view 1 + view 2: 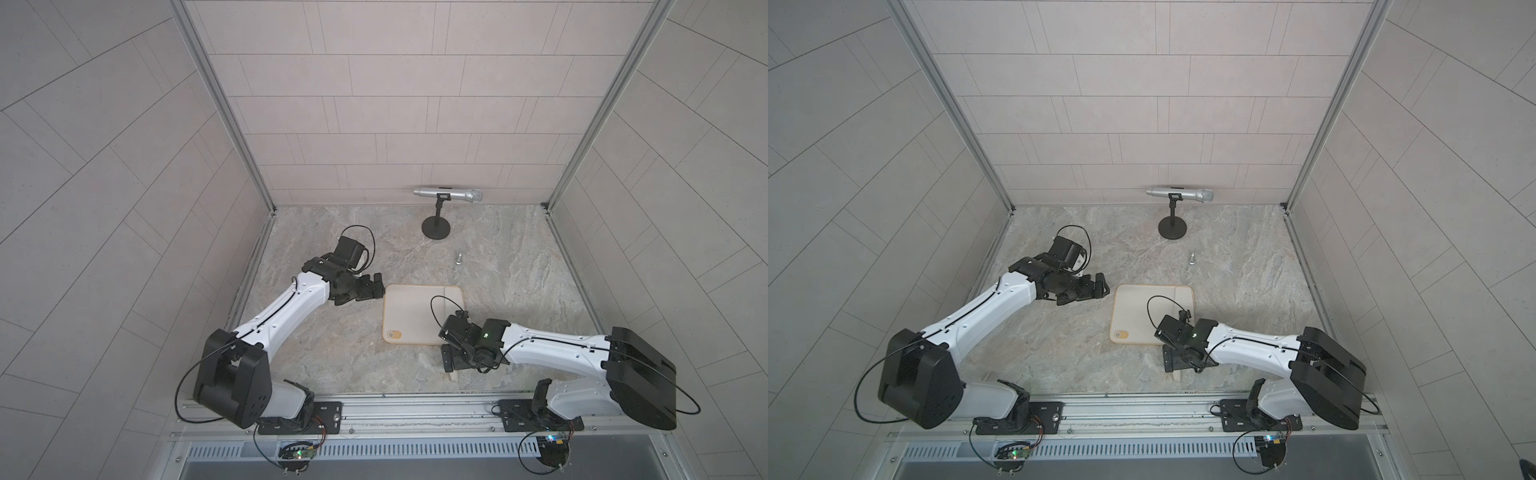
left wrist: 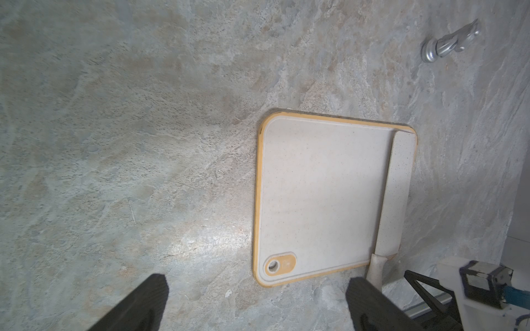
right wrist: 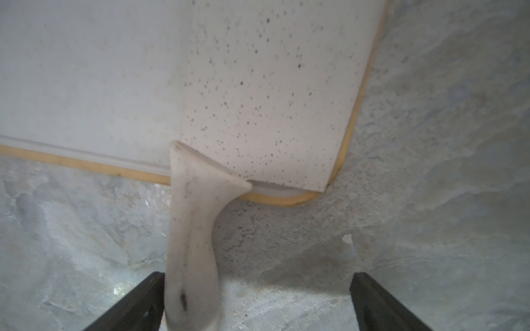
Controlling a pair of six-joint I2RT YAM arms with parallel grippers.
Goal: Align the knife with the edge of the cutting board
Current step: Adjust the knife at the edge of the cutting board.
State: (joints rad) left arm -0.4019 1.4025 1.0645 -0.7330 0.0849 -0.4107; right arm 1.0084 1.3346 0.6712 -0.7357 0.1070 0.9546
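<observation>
1. The right fingers (image 3: pixel 129 306) are standing spread wide, low over the bench (image 3: pixel 430 172), and are pinching nothing. The beige handle of the knife (image 3: pixel 258 86) is lying between them, close against one finger. Whether it is touching that finger cannot be told.
2. The left fingers (image 2: pixel 137 303) are spread wide too and are holding nothing. They are hovering over bare bench just beside the left edge of the cutting board (image 2: pixel 315 186).
3. The knife is lying flat with its speckled blade on the board, running along the board's right edge, nearly parallel to the tan rim. Its handle is sticking out past the near edge.
4. In both top views the board is lying between the two arms, its oval hole tab (image 1: pixel 394 335) at the near left corner.
5. Farther back, a small silver metal piece (image 1: pixel 459 258) is standing on the bench, and a silver microphone (image 1: pixel 449 194) is resting on a black stand near the back wall.
</observation>
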